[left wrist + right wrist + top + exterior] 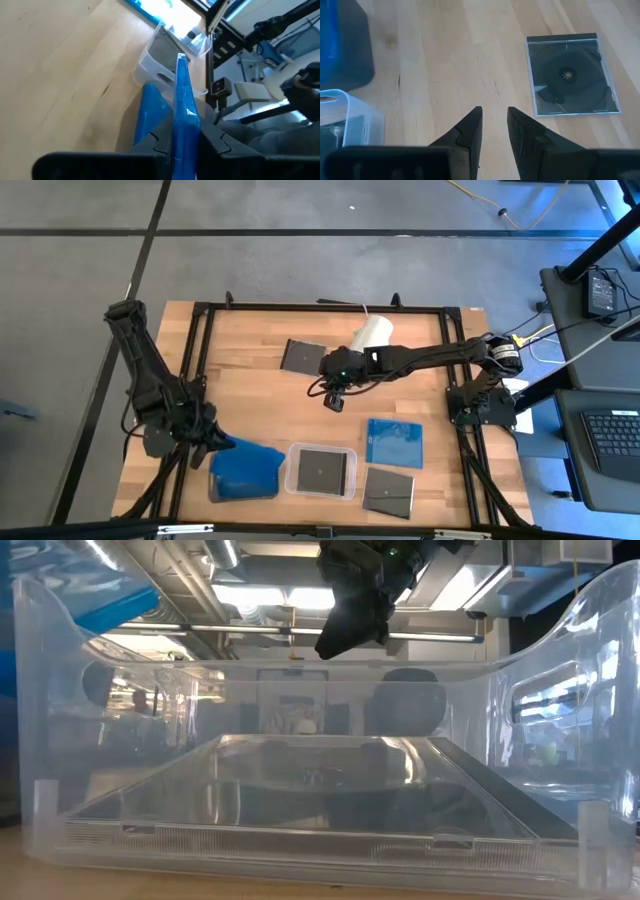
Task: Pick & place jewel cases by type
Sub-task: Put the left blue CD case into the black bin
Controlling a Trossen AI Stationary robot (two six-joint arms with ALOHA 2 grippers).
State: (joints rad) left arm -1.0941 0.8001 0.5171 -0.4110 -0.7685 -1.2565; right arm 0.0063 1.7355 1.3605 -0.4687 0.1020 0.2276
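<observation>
Your table (260,395): pale wood planks, visible grain, matt, smooth. Frame (200,340) round it: black metal bars. Clear tray (320,830): transparent plastic, glossy, catches ceiling light reflections, smooth walls. Dark tray (350,55): opaque grey plastic, dull sheen. Blue jewel case (182,107) in your left gripper (181,145): translucent blue plastic, glossy edge. Dark jewel case (570,75): clear glossy lid over black plastic insert. Your right gripper (494,131): fingers matt black plastic, fine layered texture. White cylinder (372,334): matt white.
</observation>
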